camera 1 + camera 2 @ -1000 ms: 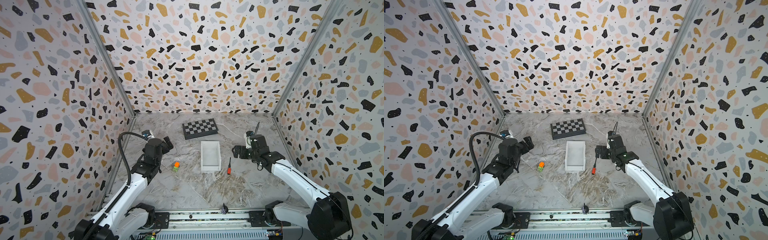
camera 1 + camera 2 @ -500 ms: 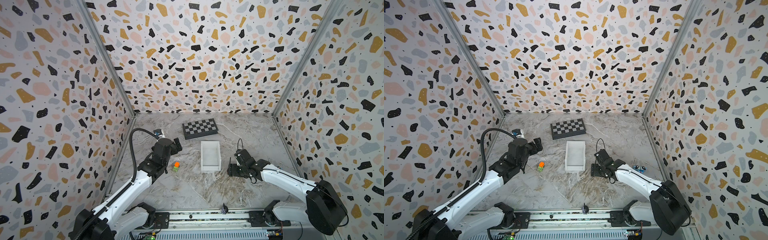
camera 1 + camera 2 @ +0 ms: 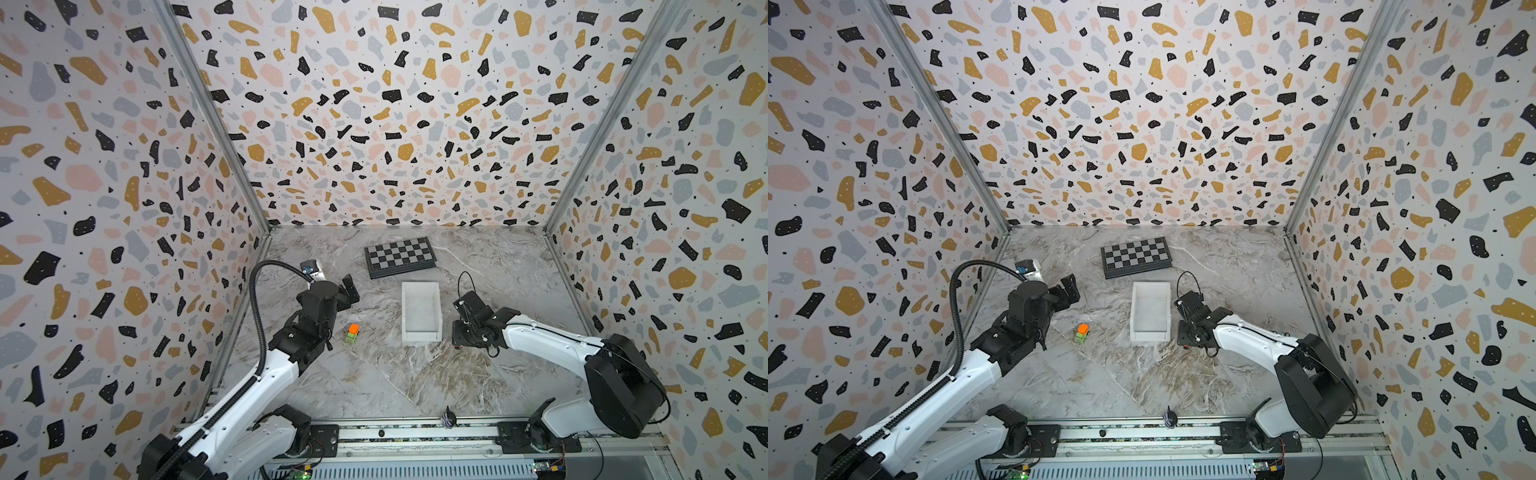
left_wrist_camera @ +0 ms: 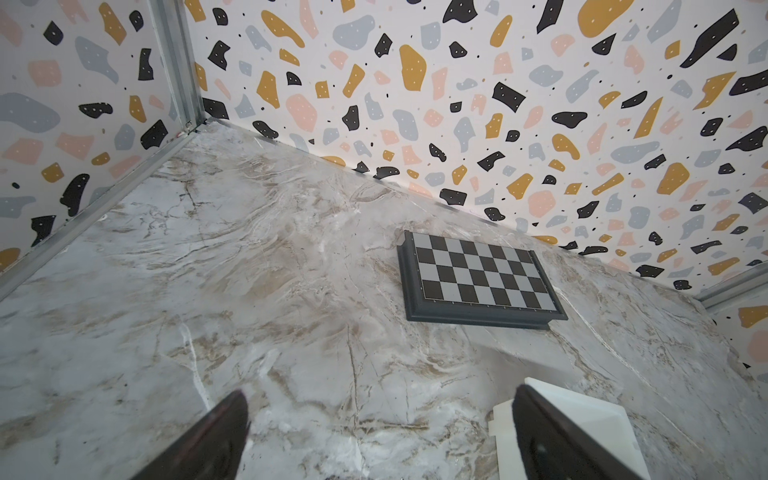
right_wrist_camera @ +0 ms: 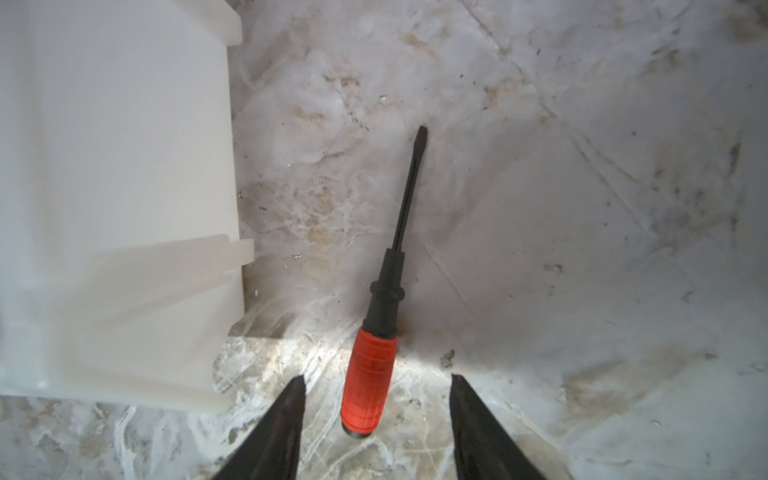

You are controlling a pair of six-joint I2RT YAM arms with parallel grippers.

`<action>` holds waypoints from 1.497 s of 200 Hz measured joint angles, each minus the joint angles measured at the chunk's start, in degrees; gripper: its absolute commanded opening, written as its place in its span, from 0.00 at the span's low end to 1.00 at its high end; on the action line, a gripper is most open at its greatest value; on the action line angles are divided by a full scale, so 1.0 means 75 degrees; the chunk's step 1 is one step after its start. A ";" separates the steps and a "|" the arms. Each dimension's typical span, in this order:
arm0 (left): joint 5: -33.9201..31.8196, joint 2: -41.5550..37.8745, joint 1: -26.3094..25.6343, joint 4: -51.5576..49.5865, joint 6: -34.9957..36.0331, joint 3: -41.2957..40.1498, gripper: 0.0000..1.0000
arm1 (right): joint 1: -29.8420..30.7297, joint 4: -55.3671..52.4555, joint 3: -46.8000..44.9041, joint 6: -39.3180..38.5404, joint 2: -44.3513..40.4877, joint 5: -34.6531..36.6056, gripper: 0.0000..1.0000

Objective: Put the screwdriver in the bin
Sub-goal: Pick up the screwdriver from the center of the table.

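The screwdriver (image 5: 376,316), with a black shaft and red handle, lies flat on the marble floor just right of the white bin (image 3: 420,286) (image 3: 1151,286); the bin holds nothing. In the right wrist view my right gripper (image 5: 376,378) is down at the floor, open, one finger on each side of the red handle with gaps on both sides. The bin's side wall (image 5: 124,166) stands close beside it. In both top views the right wrist (image 3: 469,324) covers nearly all of the screwdriver. My left gripper (image 3: 351,291) (image 4: 380,399) hovers open and empty left of the bin.
A black-and-grey chessboard (image 3: 400,257) (image 4: 478,278) lies behind the bin near the back wall. An orange-and-green toy car (image 3: 352,333) (image 3: 1082,332) sits left of the bin, near the left arm. Patterned walls close in three sides.
My right arm came down and toward the front, beside the bin, onto the screwdriver, and its jaws narrowed around the handle. My left arm reached a little further in.
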 measured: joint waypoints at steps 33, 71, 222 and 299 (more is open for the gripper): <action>-0.0003 0.0044 0.0000 0.0061 0.0122 0.0000 1.00 | 0.0076 -0.0035 0.0044 0.0076 0.0306 0.0090 0.45; -0.0003 0.0102 0.0000 0.0195 0.0239 0.0000 1.00 | 0.0119 -0.0134 0.0044 0.0192 0.0504 0.0175 0.38; 0.0000 0.0236 0.0012 0.0332 0.0431 0.0000 1.00 | 0.0149 -0.0134 0.0178 0.0268 0.0790 0.0356 0.20; 0.0370 -0.0256 0.0600 0.0265 0.0361 0.0000 1.00 | 0.0152 -0.1003 0.2194 -0.0691 -0.0029 0.0938 0.19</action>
